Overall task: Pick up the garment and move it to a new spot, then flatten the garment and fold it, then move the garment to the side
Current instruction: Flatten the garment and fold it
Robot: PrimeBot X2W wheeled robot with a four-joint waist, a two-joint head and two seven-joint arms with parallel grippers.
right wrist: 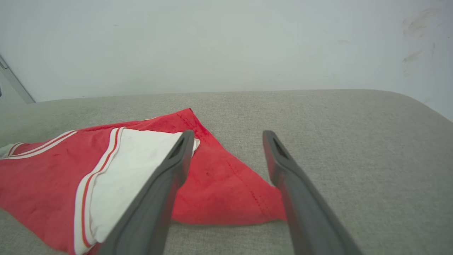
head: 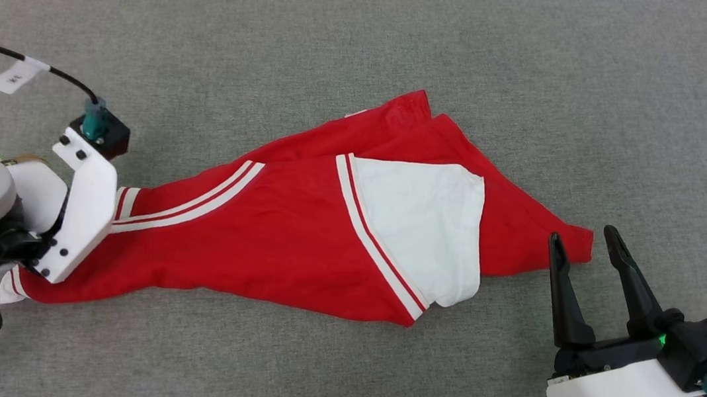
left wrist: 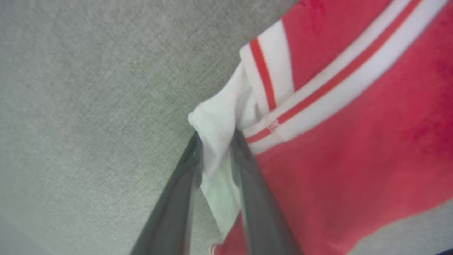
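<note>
The garment (head: 283, 230) lies crumpled on the grey cloth surface, red with a white sleeve (head: 423, 226) folded over its top and striped trim along the seams. In the left wrist view my left gripper (left wrist: 216, 136) is closing on a bunched white sleeve edge (left wrist: 216, 120) of the garment (left wrist: 354, 141). In the head view that wrist's white mount (head: 83, 207) covers the garment's left end. My right gripper (head: 585, 241) stands open just past the garment's right corner, with nothing between its fingers. In the right wrist view the garment's red corner (right wrist: 226, 191) lies between and beyond the open gripper (right wrist: 228, 136).
The grey cloth surface (head: 373, 374) stretches all around the garment. A pale wall (right wrist: 226, 42) rises behind its far edge. A black cable with a white label (head: 14, 76) runs to the left wrist.
</note>
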